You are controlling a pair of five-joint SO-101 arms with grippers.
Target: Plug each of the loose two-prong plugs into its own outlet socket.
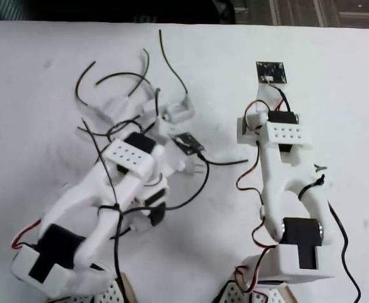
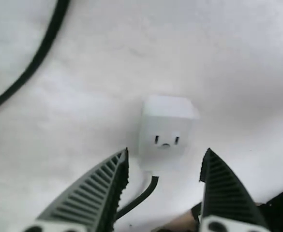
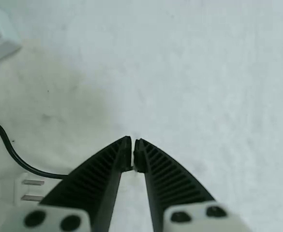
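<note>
Our left gripper (image 2: 166,154), spread wide, faces the socket (image 2: 166,123) just ahead of its jaws; our right gripper (image 3: 133,142), clenched empty, sits beside a plug (image 3: 29,189).

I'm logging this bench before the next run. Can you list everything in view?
Table: one, white, under everything.
Outlet block: one seen close, white, on the table just ahead of the left arm's fingertips, socket face toward them.
Plug: one, white with two metal prongs, on a black cord, lying on the table beside the right arm's fingers.
Cords: several, black, curling loose around the left arm in the high view.
Arms: two, white with black motors, side by side.
Left gripper: one, dark fingers, open.
Right gripper: one, dark fingers, shut, over bare table.
</note>
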